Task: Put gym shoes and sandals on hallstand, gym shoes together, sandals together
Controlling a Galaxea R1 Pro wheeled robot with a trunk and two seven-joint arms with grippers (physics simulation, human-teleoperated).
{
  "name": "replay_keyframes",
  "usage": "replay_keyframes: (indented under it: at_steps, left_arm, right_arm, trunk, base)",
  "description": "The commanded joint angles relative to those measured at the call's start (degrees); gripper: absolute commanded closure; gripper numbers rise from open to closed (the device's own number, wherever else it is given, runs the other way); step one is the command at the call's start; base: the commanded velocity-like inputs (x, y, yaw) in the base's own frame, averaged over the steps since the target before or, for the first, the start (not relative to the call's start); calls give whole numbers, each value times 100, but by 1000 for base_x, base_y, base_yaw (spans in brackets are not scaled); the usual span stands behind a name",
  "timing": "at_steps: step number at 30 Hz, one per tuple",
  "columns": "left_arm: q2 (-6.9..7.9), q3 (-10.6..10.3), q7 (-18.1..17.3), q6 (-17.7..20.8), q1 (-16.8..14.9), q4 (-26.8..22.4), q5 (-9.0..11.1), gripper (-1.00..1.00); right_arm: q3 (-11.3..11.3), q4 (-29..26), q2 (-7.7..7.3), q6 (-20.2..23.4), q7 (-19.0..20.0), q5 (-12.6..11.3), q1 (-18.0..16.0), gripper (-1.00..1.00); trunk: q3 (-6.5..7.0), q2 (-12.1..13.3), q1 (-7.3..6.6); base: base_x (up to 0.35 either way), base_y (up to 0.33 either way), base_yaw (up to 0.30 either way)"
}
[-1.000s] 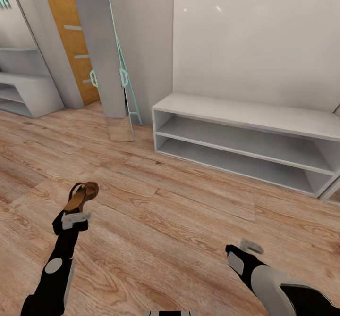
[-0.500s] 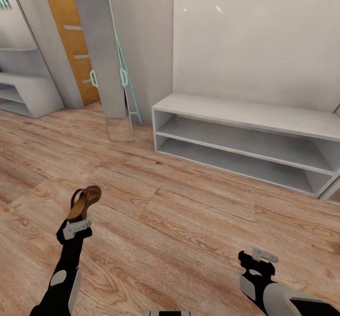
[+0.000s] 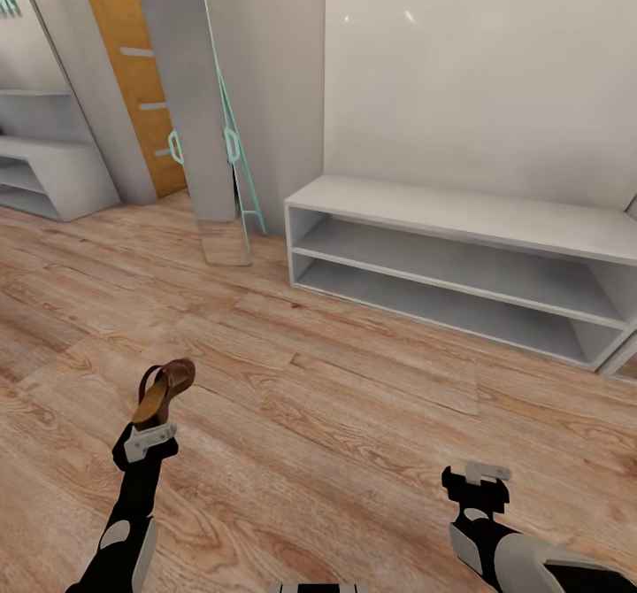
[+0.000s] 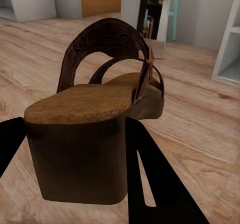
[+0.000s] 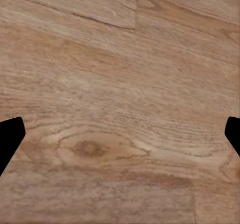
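Holding a brown sandal point(image 3: 162, 391) by its heel block, the left gripper point(image 3: 148, 438) sits lower and closer to the body than a second ago, so the arm is pulling in for carrying, not reaching. Left wrist view confirms it: dark fingers point(image 4: 150, 169) clamped on either side of the sandal's heel point(image 4: 80, 149), toe pointing away, clear of the corridor floor point(image 3: 354, 416). Right gripper point(image 3: 478, 480) has stayed about where it was; its fingers stand wide apart over bare planks, holding nothing. Camera unchanged. Farther off, the hallstand point(image 3: 460, 212) stands against the wall, shelves showing no shoes. One sandal in hand, placing probably comes next; rack is well apart, so likely a drive first.
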Motion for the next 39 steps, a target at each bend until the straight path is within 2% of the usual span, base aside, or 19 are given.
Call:
replay_keyframes:
  at_steps: [1,17,27,39]
  left_arm:
    - [0,-1,0,-14,0,27,5,100]
    - [-14,-25,0,-54,0,442,13,100]
    - [-14,-42,0,-404,0,673,5,100]
    - [-23,-42,0,-488,0,726,4,100]
  right_arm:
    - [0,1,1,-1,0,46,1,-100]
    - [1,4,0,1,0,133,2,-100]
    - [-3,-3,-4,-1,-13,136,2,-100]
    - [1,-18,15,-8,-29,173,2,-100]
  trunk:
    - [0,0,0]
    - [0,0,0]
    - [0,0,0]
    - [1,0,0]
  base:
    - [0,0,0]
    - [0,0,0]
    - [0,0,0]
    - [0,0,-4]
